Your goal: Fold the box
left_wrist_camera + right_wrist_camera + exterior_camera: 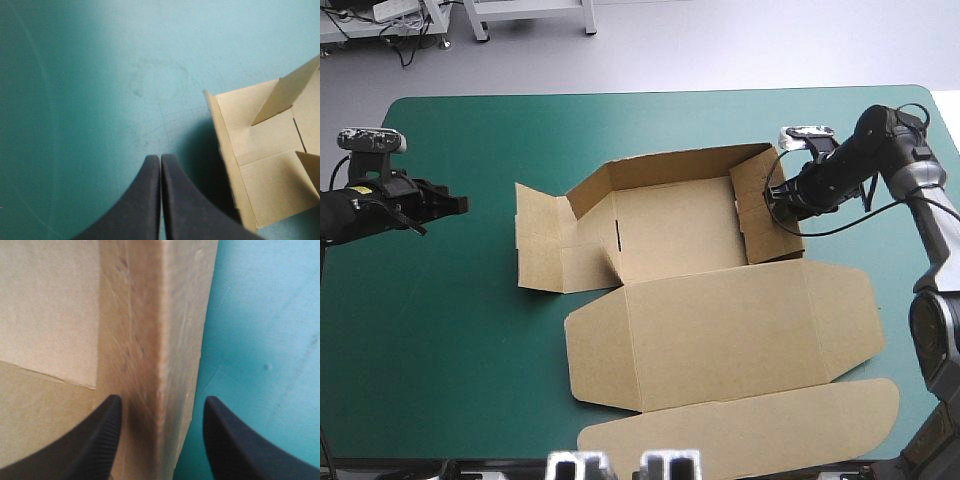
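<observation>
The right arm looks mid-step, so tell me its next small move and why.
Probably shut the right gripper on the box: its open fingers straddle the raised right wall's folded edge, so closing would likely secure it for tucking.

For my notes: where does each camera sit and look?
High: above, behind, looking down on brown board box on teal-green table cover; black left tool and right tool show.
Left wrist: above shut left tool, facing cover and box end.
Right wrist: above open right tool, astride a raised box wall.
All share the box.

Right gripper [161, 405] straddles a wall of the box [700, 320]; left gripper [463, 204] apart.
</observation>
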Motion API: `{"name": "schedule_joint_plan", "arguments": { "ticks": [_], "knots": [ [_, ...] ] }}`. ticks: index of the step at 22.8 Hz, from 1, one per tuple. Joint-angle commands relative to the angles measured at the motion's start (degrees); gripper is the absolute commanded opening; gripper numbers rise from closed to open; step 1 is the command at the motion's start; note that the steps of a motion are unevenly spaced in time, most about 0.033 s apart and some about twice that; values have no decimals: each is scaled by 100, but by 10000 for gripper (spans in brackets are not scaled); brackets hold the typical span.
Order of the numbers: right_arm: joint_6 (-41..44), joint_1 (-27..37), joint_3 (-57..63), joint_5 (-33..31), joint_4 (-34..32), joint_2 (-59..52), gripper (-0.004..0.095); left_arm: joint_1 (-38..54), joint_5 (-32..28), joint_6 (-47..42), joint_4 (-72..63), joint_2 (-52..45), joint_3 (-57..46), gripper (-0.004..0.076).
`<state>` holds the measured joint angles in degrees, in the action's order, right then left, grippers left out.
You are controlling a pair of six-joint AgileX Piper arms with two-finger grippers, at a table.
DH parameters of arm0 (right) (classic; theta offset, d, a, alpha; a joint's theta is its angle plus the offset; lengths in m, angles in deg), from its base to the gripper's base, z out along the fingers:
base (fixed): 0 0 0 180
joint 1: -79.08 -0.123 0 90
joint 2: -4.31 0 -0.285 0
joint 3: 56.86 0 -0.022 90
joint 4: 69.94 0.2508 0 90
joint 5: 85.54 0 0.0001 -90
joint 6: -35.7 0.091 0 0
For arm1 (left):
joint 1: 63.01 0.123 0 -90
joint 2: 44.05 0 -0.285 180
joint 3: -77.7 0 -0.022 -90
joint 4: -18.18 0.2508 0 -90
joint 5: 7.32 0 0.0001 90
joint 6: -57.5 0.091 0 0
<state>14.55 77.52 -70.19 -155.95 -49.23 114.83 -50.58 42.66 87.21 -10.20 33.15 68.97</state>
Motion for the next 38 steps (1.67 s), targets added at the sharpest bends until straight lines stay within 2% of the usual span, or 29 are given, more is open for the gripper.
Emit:
{"name": "schedule_joint_plan", "arguments": {
  "ticks": [1, 11, 24, 26, 28, 31, 38],
  "knots": [
    [126, 20, -192, -109, 206, -303, 647, -6, -225, -34, -248, -129, 145, -8],
    [126, 20, -461, -109, 38, -990, 652, -6, -657, -32, -310, -129, 145, -10],
    [288, 20, -473, -103, -442, 251, 649, -6, -416, -73, -361, -129, 145, -10],
    [288, 20, -473, -103, -249, 339, 604, -6, -408, -96, -359, -129, 145, -10],
    [183, 20, -473, -103, -107, 353, 519, -6, -372, -167, -389, -129, 145, -10],
    [7, 20, -473, -103, -107, 363, 330, -6, -112, -171, -424, -129, 145, -10],
    [-23, 20, -473, -103, -173, 363, 32, -6, -10, -171, -424, -129, 145, -10]
  ]
}}
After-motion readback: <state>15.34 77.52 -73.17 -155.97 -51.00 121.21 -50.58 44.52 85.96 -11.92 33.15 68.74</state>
